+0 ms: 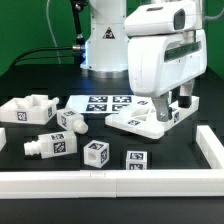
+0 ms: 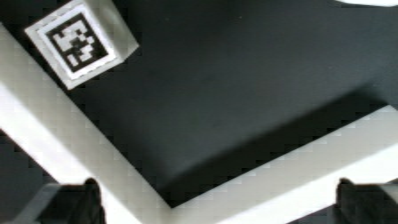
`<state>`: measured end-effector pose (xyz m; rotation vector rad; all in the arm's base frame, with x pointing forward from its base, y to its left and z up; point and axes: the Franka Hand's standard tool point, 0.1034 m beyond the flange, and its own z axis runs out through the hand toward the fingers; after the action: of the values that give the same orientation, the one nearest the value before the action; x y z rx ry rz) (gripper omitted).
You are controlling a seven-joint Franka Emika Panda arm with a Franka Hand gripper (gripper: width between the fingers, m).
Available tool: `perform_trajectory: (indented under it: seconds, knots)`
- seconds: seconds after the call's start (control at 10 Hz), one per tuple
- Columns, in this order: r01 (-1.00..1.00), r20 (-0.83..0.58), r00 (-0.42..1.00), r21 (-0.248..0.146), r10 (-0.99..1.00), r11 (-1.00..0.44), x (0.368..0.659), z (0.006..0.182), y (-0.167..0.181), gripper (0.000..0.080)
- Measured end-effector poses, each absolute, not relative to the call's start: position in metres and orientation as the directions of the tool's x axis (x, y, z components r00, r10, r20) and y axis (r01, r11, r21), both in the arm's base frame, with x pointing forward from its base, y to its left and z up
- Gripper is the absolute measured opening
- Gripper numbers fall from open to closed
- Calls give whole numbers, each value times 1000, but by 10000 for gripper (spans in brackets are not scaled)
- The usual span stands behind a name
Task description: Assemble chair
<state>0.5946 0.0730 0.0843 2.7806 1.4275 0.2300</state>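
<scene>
Black matte table top [image 1: 40, 88] is seen across most of the exterior view; it is lit evenly and only soft shadows are cast. Its near edge is bounded by a long plain white rail [image 1: 100, 181] along the lower part of the frame, and a second white rail [image 1: 211, 148] is run up the lower right. The marker board [image 1: 100, 102] is laid flat at mid-frame. Black cables [image 1: 45, 50] are draped at upper left. A green backdrop [image 1: 213, 50] is seen at upper right and upper left. A dark strip [image 1: 110, 210] is shown below the rail; what it is cannot be told. In the wrist view a dark matte surface [image 2: 231, 110] is shown.
</scene>
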Motion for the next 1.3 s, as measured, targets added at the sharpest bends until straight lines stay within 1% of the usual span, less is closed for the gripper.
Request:
perform_trajectory:
  seconds: [0.1,0.2,0.4,0.6,0.8,0.9,1.0,1.1,1.2,1.3]
  knots:
    - [771,119,624,67,772,-633,599,87,64,650]
    - [731,123,669,68,733,-679,602,89,57,650]
    - [680,123,721,62,681,-731,605,86,34,650]
    - [686,122,715,62,688,-725,604,86,39,650]
    - [680,116,722,60,682,-731,604,85,34,650]
    - [635,76,768,34,635,-772,601,83,20,650]
    - [512,52,858,11,512,-859,610,83,15,650]
    - [399,45,916,-10,398,-917,619,79,17,650]
    - [365,49,931,-42,363,-930,620,72,10,650]
    - [373,50,927,-37,371,-927,620,74,11,650]
